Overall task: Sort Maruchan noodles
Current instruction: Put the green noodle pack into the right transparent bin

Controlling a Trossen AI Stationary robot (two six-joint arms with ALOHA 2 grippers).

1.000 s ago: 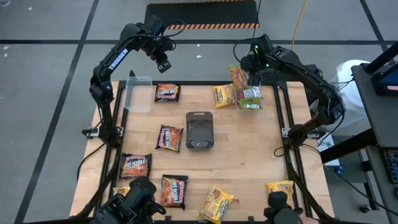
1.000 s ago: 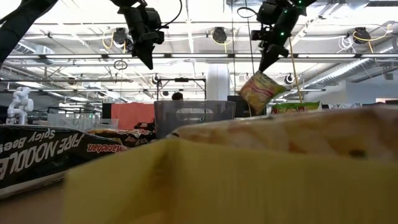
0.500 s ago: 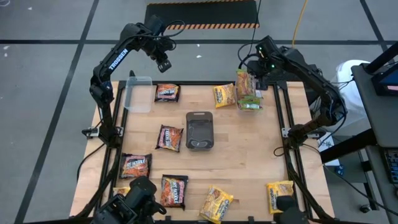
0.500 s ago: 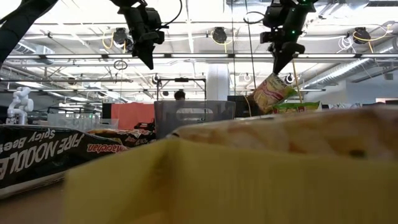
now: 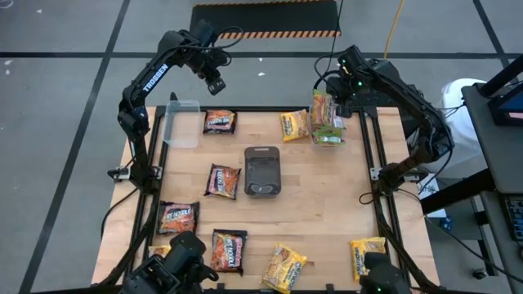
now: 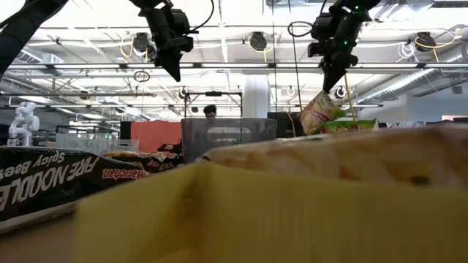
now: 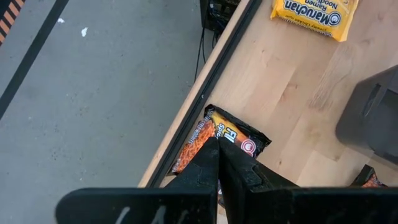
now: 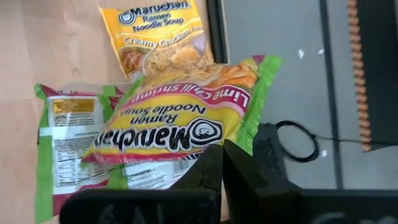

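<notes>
Held packet: green-edged Lime Chili Shrimp Maruchan packet (image 8: 180, 124), hanging tilted.
Right gripper (image 5: 336, 91): clamped on its edge.
Left gripper (image 5: 217, 85): closed, empty.

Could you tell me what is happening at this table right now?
A two-armed robot is sorting ramen packets. The right gripper is shut on a green-edged Lime Chili packet, holding it in the air at the table's far right corner, above a matching green-edged packet lying there beside a yellow Creamy Chicken packet. The left gripper is shut and empty, raised over the far left. Dark and yellow packets lie scattered around a dark grey tray.
</notes>
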